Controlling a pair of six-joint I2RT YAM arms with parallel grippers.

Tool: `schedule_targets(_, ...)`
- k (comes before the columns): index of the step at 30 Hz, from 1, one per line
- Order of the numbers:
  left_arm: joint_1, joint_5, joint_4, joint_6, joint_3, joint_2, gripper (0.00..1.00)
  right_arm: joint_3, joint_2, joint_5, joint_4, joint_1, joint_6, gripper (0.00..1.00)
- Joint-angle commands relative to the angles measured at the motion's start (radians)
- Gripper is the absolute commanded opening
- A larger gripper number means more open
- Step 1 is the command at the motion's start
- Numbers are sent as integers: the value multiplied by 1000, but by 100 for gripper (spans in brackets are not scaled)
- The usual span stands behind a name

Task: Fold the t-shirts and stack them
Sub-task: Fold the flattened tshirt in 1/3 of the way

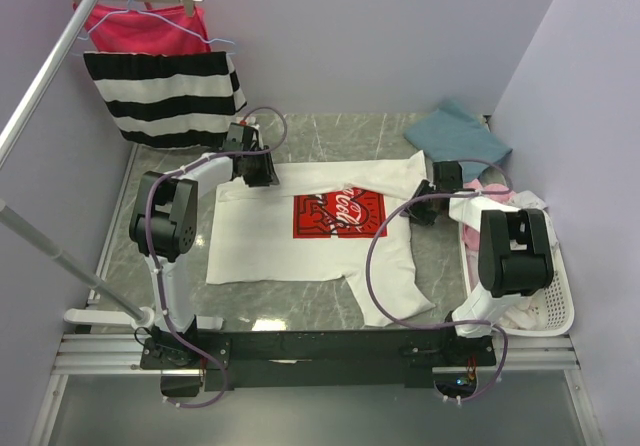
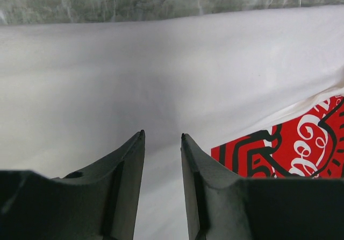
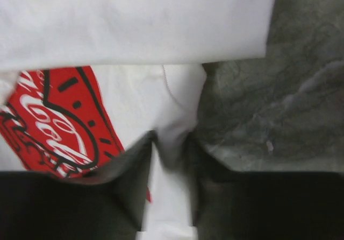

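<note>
Grey marbled tabletop [image 1: 330, 131] carries everything, and part of it is covered by the white t-shirt [image 1: 270, 251]. The shirt lies flat and print-up between the two grippers, spread wide, probably so its edges can be reached from both sides. Its far edge seems already turned over toward the print, so the fold looks begun rather than finished.

Outboard of the right gripper [image 1: 425, 209] sits a white basket [image 1: 565, 311] with pale tees [image 1: 495, 198] heaped in it, likely the supply waiting their turn. Beyond that gripper, toward the far wall, lies the teal t-shirt [image 1: 455, 131], flat and folded into a compact square.

The left gripper [image 2: 162, 136] hangs over the shirt's far left corner with its jaws parted. Only flat white cloth shows through the gap, so it holds nothing.

At the right gripper the jaws straddle a ridge of white cloth at the shirt's side edge, bare marble just to its right. The wrist view is blurred, so I cannot tell whether they have bitten.

The red logo [image 1: 335, 216] sits between both grippers, slightly buckled.
</note>
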Motion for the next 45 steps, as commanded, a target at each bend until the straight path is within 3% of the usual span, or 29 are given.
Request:
schedule_targets(1, -2, -13, -19, 21, 52, 26, 39, 7, 16, -71, 83, 0, -7, 15)
schedule_targets(2, -2, -13, -22, 21, 58, 30, 38, 28, -4, -54, 80, 4, -28, 1)
schedule_targets(7, -2, -20, -25, 16, 66, 43, 38, 148, -65, -4, 16, 141, -128, 0)
schedule_targets(12, 0, -42, -40, 7, 75, 52, 38, 482, 89, 62, -203, 342, -269, 0)
schedule_targets(16, 0, -68, -48, 1, 77, 54, 39, 755, 382, 46, -436, 481, -266, 15)
schedule_targets(18, 2, -82, -53, -2, 77, 55, 41, 792, 448, 68, -469, 512, -252, 22)
schedule_targets(20, 3, -86, -56, -4, 80, 58, 42, 757, 468, 50, -439, 528, -231, 31)
schedule_targets(22, 5, -88, -60, -1, 81, 61, 43, 696, 424, 64, -408, 526, -216, 57)
schedule_targets(24, 6, -89, -59, -4, 78, 61, 43, 654, 372, 168, -399, 515, -214, 64)
schedule_targets(31, 11, -85, -50, -4, 68, 50, 46, 395, 35, 262, -314, 371, -216, 72)
schedule_targets(45, 17, -111, 1, -11, -90, -32, 46, 79, -70, 205, -222, 161, -116, 73)
